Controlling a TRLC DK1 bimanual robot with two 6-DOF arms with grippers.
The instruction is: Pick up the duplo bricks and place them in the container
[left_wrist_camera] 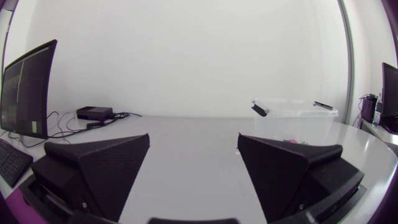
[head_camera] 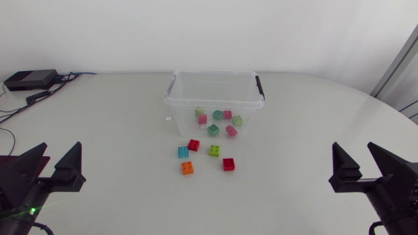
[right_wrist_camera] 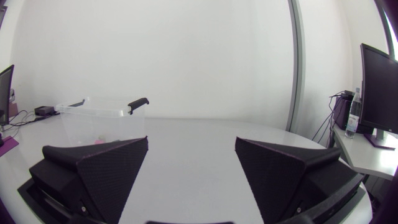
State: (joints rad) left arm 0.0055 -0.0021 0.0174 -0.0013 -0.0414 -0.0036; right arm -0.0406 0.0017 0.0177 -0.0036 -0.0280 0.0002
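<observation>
The clear container [head_camera: 214, 91] stands at the middle of the white desk [head_camera: 117, 130], toward its far side, lid off, with a black handle clip at each end. Through its front wall a cluster of bricks [head_camera: 213, 130] shows on its floor, in pink, teal and pale green.

Five more bricks lie loose on the desk just in front of it. A red brick [head_camera: 194, 145] is closest to the wall, with a blue brick [head_camera: 184, 152] just beside it and a lime brick [head_camera: 214, 151] a little to the other side. Nearer the arms are an orange brick [head_camera: 187, 168] and a second red brick [head_camera: 228, 164]. None of the five is stacked on another.

Both arms are low at the near corners, well apart from the bricks and from each other. The left gripper [head_camera: 61, 151] has its fingers [left_wrist_camera: 99, 168] spread wide with only bare desk between them. From its own camera the container [left_wrist_camera: 292, 115] stands ahead and off to one side. The right gripper [head_camera: 353, 153] has its fingers [right_wrist_camera: 292, 171] spread just as wide and holds nothing. Its camera sees the container [right_wrist_camera: 102, 118] ahead on the opposite side.

Away at the far left corner of the desk sit a small black box [head_camera: 29, 79] and its cables [head_camera: 55, 86], well away from the bricks.
</observation>
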